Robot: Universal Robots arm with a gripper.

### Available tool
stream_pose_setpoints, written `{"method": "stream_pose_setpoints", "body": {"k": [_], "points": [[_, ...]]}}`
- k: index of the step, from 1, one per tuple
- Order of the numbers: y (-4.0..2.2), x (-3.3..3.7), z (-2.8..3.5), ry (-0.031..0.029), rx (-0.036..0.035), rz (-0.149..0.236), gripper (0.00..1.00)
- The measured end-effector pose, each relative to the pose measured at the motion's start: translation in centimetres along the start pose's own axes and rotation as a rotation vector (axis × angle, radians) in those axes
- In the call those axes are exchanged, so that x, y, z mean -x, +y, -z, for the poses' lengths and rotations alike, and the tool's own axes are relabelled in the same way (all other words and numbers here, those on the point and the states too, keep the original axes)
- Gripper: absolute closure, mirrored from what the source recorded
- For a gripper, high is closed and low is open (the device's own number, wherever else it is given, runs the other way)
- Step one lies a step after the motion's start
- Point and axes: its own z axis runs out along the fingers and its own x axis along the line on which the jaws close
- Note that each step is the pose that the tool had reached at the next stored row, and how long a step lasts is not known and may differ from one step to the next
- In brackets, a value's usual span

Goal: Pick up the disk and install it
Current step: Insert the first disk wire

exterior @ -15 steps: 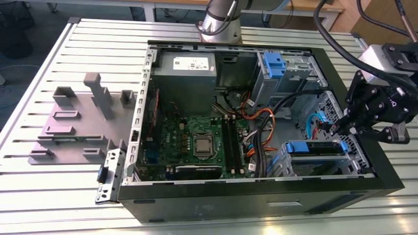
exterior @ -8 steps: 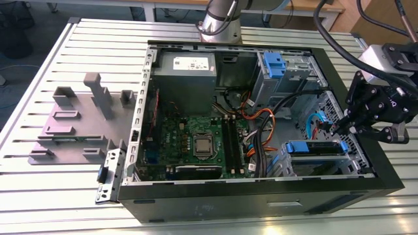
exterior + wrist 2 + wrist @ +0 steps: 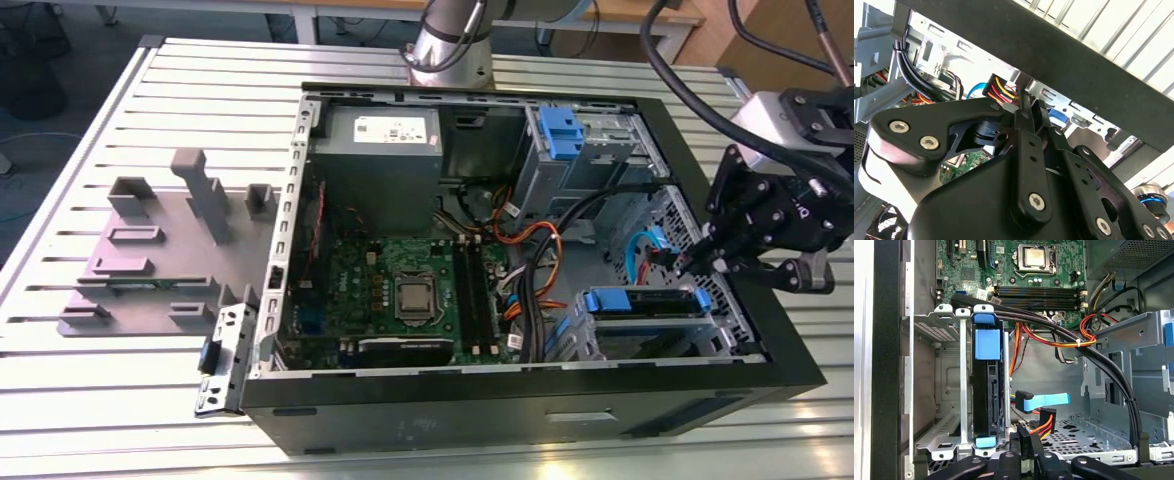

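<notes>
The disk [image 3: 643, 304] sits inside the metal drive cage [image 3: 663, 342] in the case corner at the exterior view's lower right, its blue carrier rails showing on top. In the first wrist view the disk [image 3: 987, 390] stands edge-on in the cage slot, dark between blue tabs at both ends. My gripper [image 3: 690, 266] hangs just beside the cage at the case's right wall, a little above the disk and apart from it. Its black fingers [image 3: 1026, 446] are closed on a cable connector, as the second wrist view also shows for the gripper [image 3: 1026, 107].
The open computer case [image 3: 400, 420] lies on a slatted table. Inside are a motherboard [image 3: 400, 290], a grey power-supply box [image 3: 378, 130], a cable bundle [image 3: 1054, 325] and loose blue-tabbed connectors [image 3: 1041, 401] near the cage. A grey plastic stand [image 3: 160, 250] is at the exterior view's left.
</notes>
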Motion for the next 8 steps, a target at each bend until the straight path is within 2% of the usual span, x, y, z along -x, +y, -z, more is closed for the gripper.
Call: {"method": "stream_pose_setpoints", "body": {"k": [8], "points": [[1.18,-0.18,-0.06,0.0008,0.0000,0.000,0.80]]}}
